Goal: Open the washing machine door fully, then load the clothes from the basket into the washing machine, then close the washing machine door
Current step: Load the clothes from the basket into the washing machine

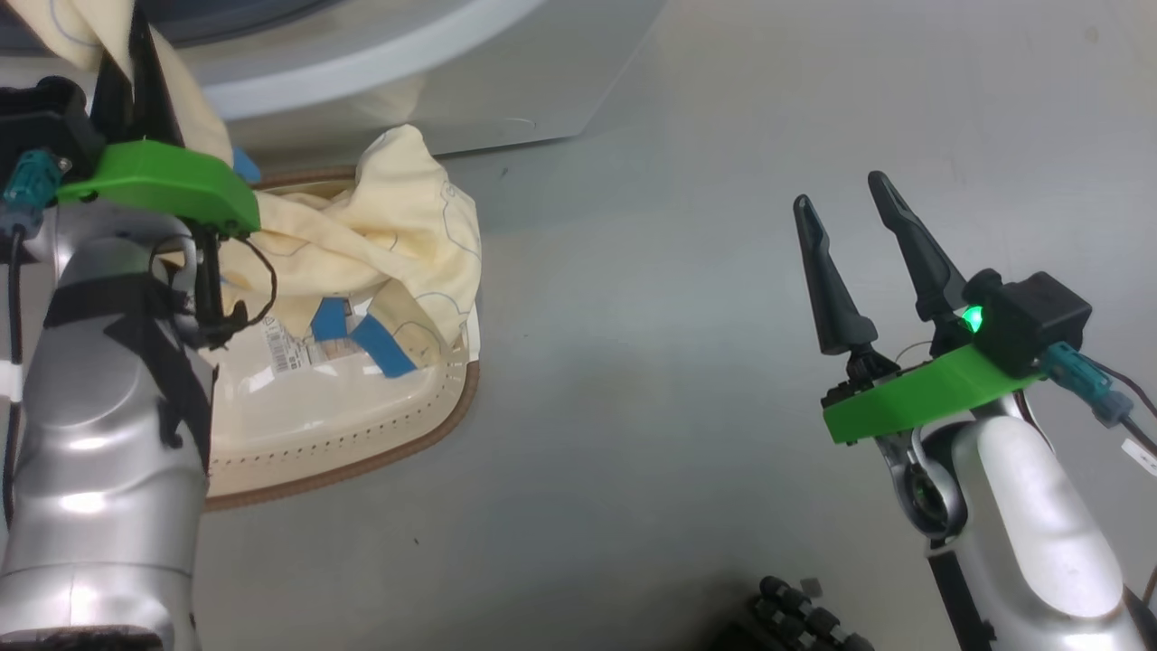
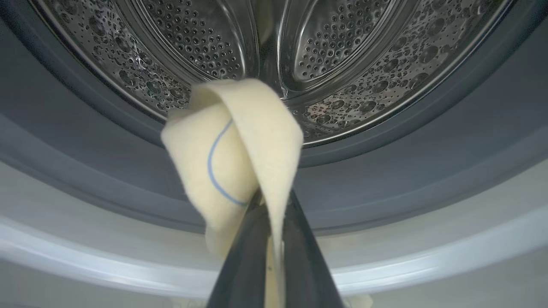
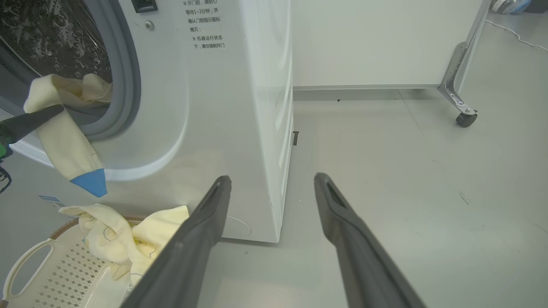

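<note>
Head view: the left gripper (image 1: 136,54) is high at the upper left, clamped on a fold of the clothes (image 1: 398,226). The loose end of the held cloth hangs free above the basket (image 1: 380,457), which sits on the floor (image 1: 678,271) just in front of the washing machine (image 1: 407,81). The right gripper (image 1: 841,192) stands well apart over bare floor, fingers spread and holding nothing.

Left wrist view: the pinched fold stands at the grey rubber ring (image 2: 428,154), short of the steel drum (image 2: 342,51).

Right wrist view: a blue-tipped length hangs outside the opening, and more fabric lies in the basket.

Assessment: loading is barely begun. Recommended: carry the grip deep past the ring before letting go. Lift enough that the trailing cloth clears the ring, or it may slide back out.
</note>
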Controlling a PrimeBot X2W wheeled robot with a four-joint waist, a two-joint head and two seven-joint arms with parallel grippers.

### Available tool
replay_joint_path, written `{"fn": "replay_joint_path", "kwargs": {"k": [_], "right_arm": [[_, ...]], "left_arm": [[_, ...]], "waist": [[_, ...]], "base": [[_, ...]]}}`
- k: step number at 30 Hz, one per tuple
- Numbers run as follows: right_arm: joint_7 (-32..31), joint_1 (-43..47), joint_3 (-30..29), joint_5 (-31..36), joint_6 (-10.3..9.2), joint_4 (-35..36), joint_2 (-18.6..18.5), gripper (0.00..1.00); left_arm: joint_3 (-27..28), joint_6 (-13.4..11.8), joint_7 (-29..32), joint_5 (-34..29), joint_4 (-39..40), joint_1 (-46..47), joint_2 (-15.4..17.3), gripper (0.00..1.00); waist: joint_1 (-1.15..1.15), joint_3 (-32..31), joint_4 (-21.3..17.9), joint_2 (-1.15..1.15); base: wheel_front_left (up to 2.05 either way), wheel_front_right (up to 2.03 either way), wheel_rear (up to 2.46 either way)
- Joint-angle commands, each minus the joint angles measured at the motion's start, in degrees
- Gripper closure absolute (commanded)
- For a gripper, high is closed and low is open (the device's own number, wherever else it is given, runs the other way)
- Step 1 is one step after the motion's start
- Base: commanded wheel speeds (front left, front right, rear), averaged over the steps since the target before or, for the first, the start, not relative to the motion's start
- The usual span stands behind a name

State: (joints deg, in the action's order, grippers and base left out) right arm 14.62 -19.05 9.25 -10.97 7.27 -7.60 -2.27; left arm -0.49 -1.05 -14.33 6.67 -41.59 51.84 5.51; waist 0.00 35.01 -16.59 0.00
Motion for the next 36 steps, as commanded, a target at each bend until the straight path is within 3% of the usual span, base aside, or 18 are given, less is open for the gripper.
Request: {"fn": "replay_joint_path", "kwargs": {"k": [1, 13, 23, 36], "right_arm": [[0.4, 1.5, 1.1, -0.7, 0.22, 1.5, -0.6, 0.0], [0.4, 2.5, 3.1, -2.5, 0.22, 0.9, -0.6, 0.0], [0.4, 3.2, 6.0, -4.0, 0.22, 0.3, -0.6, 0.0], [0.4, 3.7, 7.1, -5.0, 0.22, 0.9, -0.6, 0.0]], "left_arm": [[0.5, -0.3, 0.1, -0.7, 2.3, 2.2, 1.9, 1.0], [-1.6, -2.2, 3.5, -3.2, -1.5, 12.4, 5.0, 1.0], [-4.4, -3.8, 4.6, -7.0, -12.7, 25.1, 10.7, 1.0], [-6.4, -5.6, 2.1, -8.0, -20.4, 35.1, 11.4, 1.0]], "waist": [[0.0, -0.4, -0.3, 0.0], [0.0, -1.5, -3.2, 0.0], [0.0, 0.8, -6.9, 0.0], [0.0, 3.2, -7.8, 0.0]], "base": [[0.0, 0.0, 0.0], [0.0, 0.0, 0.0], [0.0, 0.0, 0.0], [0.0, 0.0, 0.0]]}}
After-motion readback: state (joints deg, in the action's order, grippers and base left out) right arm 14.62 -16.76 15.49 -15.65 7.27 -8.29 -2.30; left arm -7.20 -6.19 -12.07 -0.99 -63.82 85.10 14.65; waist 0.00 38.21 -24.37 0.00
